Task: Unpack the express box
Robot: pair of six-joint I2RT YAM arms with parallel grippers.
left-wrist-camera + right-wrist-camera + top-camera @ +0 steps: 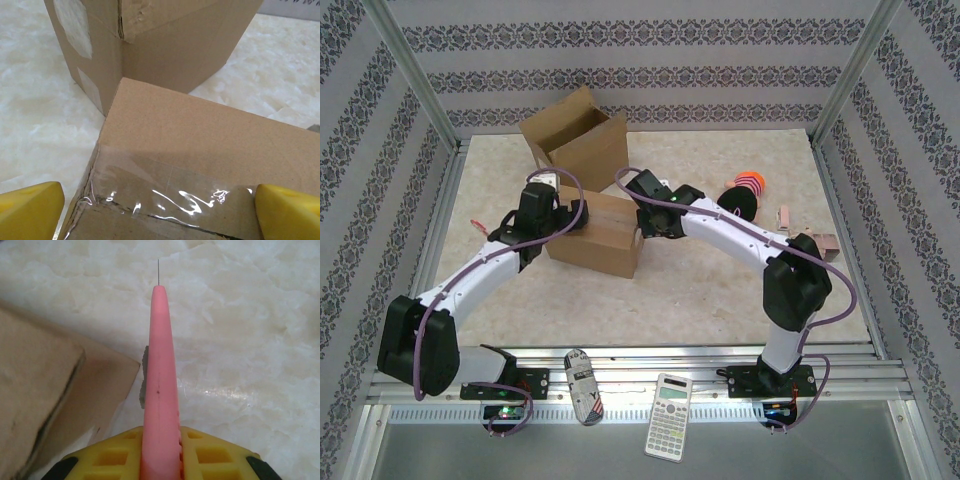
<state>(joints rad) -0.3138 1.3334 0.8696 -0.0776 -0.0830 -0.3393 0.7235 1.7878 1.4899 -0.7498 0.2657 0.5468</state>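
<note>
Cutting is the step in hand. The sealed express box (595, 235) sits mid-table, before an opened carton (575, 140). The left gripper (159, 215) is spread wide astride the taped end (seemingly gripping nothing). The right gripper (161, 452) is clamped on a pink cutter (160, 365), its tip beside the box. Next, I judge: brace the box and bring the blade onto the tape (170, 187).
</note>
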